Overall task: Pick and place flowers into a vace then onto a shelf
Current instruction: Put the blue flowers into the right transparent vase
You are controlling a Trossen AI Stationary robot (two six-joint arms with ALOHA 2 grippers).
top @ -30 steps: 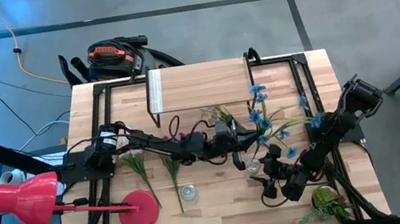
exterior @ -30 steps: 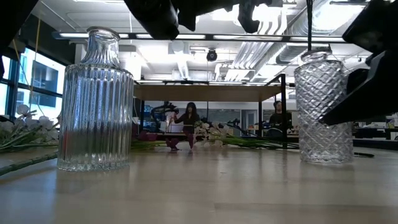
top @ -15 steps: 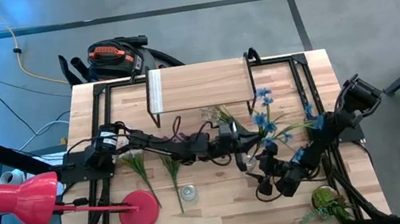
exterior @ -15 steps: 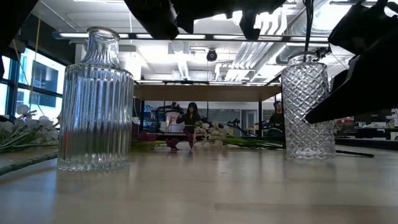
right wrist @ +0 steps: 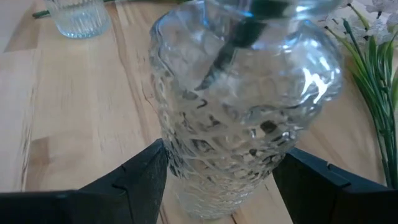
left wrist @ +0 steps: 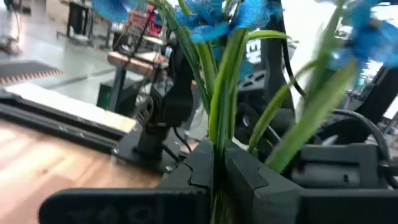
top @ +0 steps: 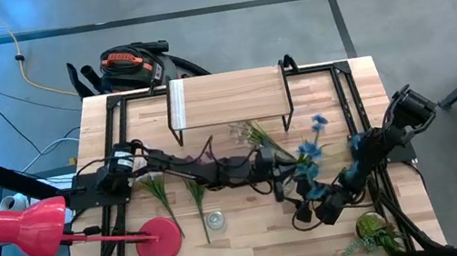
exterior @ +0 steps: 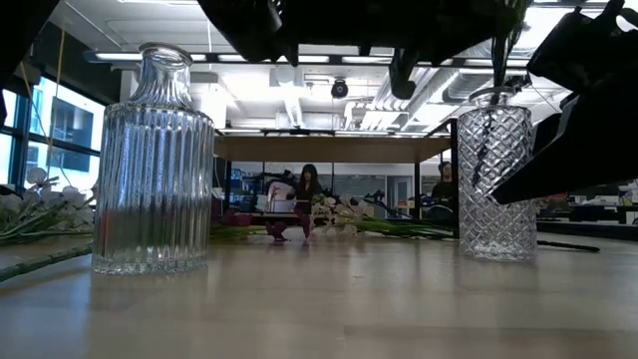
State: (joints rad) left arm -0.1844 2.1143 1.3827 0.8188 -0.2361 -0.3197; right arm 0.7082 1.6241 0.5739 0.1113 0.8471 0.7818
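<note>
1. The table (top: pixel 256 243) carries the shelf (top: pixel 228 98) at upper centre of the high view.
2. The right gripper (right wrist: pixel 214 180) clasps the diamond-cut vase (right wrist: pixel 242 99) right of centre.
3. The left gripper (left wrist: pixel 217 165) pinches the blue flowers (left wrist: pixel 217 81), stems lowered into that vase.

The blue flowers (top: pixel 309 146) stand with their green stems dropped into the neck of a diamond-cut clear glass vase (exterior: pixel 494 182), blossoms fanning out above it, near the tabletop's right middle. Other flowers lie flat on the wood: pale white ones (top: pixel 247 131) just in front of the shelf (top: pixel 227 98), which stands at the table's far edge.
</note>
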